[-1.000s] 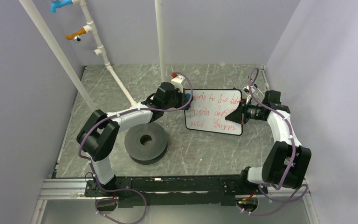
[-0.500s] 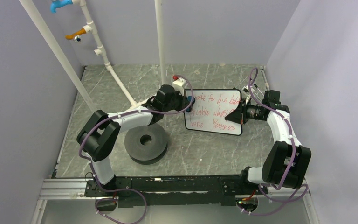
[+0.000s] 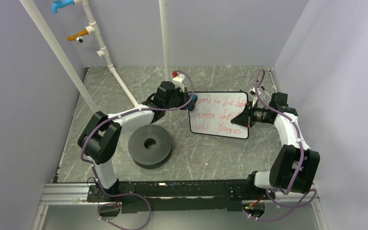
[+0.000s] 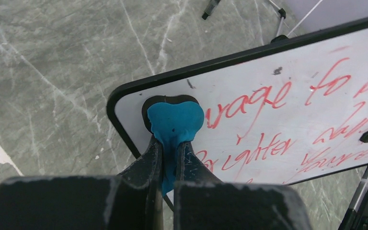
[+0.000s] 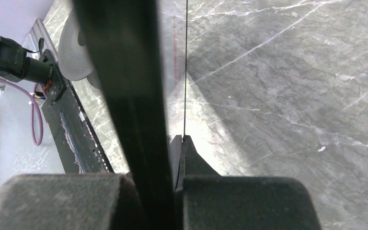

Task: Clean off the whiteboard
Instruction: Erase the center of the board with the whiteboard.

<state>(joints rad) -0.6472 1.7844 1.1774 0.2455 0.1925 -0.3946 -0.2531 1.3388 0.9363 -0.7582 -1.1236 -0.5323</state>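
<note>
whiteboard (image 3: 220, 117) on grey marbled table (image 3: 211, 155), lilac walls (image 3: 220, 28)

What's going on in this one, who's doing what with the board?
The right gripper has its fingers shut on the right edge of the whiteboard, steadying it. The left gripper pinches a blue eraser that appears to rest on the board's far left corner, just beside the first word. Red handwriting fills the board in three lines and no wiped patch shows, so erasing has not visibly begun.
</note>
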